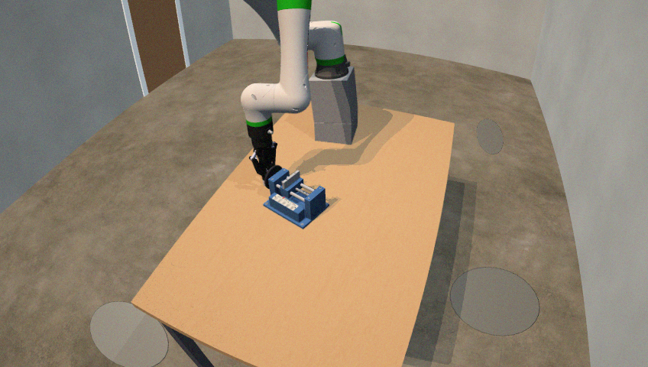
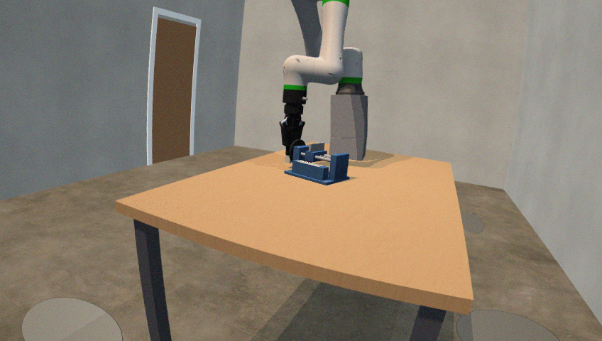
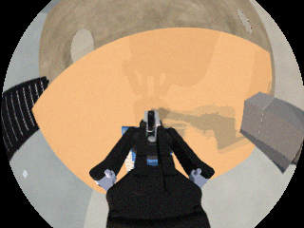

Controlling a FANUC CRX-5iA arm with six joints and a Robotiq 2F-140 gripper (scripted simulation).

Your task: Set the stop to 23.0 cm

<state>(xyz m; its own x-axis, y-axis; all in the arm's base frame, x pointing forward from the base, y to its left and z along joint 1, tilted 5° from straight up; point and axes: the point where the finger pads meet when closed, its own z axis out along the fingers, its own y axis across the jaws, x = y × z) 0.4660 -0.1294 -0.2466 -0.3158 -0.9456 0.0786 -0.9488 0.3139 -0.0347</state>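
A blue screw fixture [image 1: 297, 199] stands on the wooden table, with silver rods, a grey stop plate [image 1: 289, 178] near its handwheel end and a white scale strip [image 1: 286, 204] along its front. A black handwheel [image 1: 270, 173] sits at its far left end. My gripper [image 1: 267, 171] comes down from above and is shut on the handwheel. The exterior view shows the fixture [image 2: 319, 165], with my gripper [image 2: 294, 145] on the handwheel [image 2: 297, 145] at its left end. In the wrist view my fingers are closed on the wheel edge, hiding most of the fixture.
The grey robot pedestal [image 1: 334, 106] stands at the table's far edge, behind the fixture. The table's left edge runs close to the handwheel. A brown door [image 2: 172, 86] is in the left wall.
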